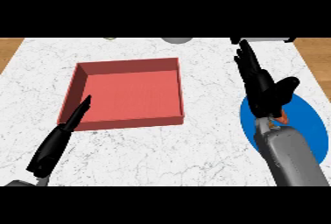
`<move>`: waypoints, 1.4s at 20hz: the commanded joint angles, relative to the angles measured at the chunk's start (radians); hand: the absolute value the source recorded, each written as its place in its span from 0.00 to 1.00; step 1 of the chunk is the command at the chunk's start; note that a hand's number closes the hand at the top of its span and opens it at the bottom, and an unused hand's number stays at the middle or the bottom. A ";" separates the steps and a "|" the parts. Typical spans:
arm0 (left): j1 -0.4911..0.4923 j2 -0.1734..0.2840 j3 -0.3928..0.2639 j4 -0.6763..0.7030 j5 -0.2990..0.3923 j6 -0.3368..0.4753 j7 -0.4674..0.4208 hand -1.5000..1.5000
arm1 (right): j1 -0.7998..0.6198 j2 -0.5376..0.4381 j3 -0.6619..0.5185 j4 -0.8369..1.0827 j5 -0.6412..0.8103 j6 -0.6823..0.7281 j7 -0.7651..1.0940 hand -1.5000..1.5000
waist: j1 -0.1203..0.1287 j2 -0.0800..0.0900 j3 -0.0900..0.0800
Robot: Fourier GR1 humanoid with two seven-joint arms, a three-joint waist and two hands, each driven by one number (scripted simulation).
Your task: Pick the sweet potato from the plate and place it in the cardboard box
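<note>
While the box (pixel 123 94) sat unfilled left of the plate (pixel 310 118), the right hand (pixel 265 89) hovered unclenched over the sweet potato (pixel 282 117), ungrasped; left hand (pixel 58 138) relaxed.

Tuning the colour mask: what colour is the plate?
Solid blue, head view: the plate lies under the right hand.

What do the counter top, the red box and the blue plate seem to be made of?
Counter top: likely polished marble or stone, white with thin grey veins. Red box: possibly cardboard, matte with flat thin walls, though the colour leaves it open. Blue plate: smooth, evenly coloured, maybe plastic or glazed ceramic.
</note>
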 commanded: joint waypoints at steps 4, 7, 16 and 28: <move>-0.015 -0.055 0.089 0.052 0.010 0.113 0.088 0.50 | -0.079 -0.087 -0.108 -0.003 -0.261 0.348 -0.115 0.00 | 0.054 0.028 -0.006; 0.017 -0.055 0.103 0.065 0.031 0.119 0.093 0.50 | -0.073 -0.399 -0.027 0.034 0.099 0.361 -0.101 0.00 | 0.055 0.035 -0.033; -0.015 -0.101 0.111 0.039 0.014 0.159 0.221 0.50 | -0.101 -0.390 -0.267 0.600 -0.111 0.663 -0.578 0.00 | 0.068 0.034 -0.007; -0.026 -0.101 0.132 0.072 0.018 0.138 0.184 0.50 | -0.200 -0.764 0.069 0.583 0.376 0.870 -0.678 0.00 | 0.090 0.040 -0.010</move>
